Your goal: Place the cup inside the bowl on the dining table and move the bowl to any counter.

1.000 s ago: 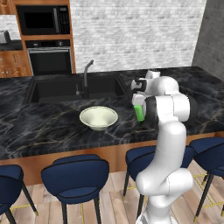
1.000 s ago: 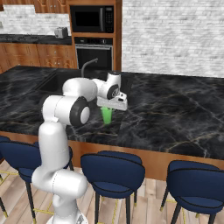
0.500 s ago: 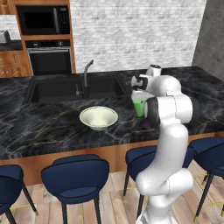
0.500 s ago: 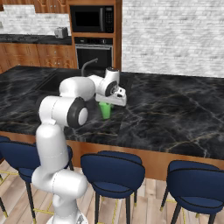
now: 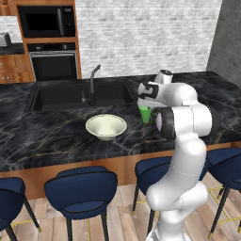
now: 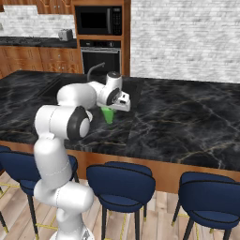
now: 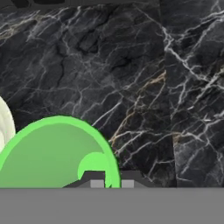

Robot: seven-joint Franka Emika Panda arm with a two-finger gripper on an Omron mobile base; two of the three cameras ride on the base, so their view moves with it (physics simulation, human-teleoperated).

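Hand [image 5: 145, 104] pinching the rim of the cup [image 5: 145, 114] above the worktop [image 5: 56, 136].
Cup held right of the bowl [image 5: 106, 126], near the sink [image 5: 75, 96] — not yet inside; bowl's move to a counter remains.

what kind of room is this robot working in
A rendered home kitchen, by the look of it. A built-in microwave sits above a wall oven, a black marble island holds a sink with a faucet, and blue stools line its near side.
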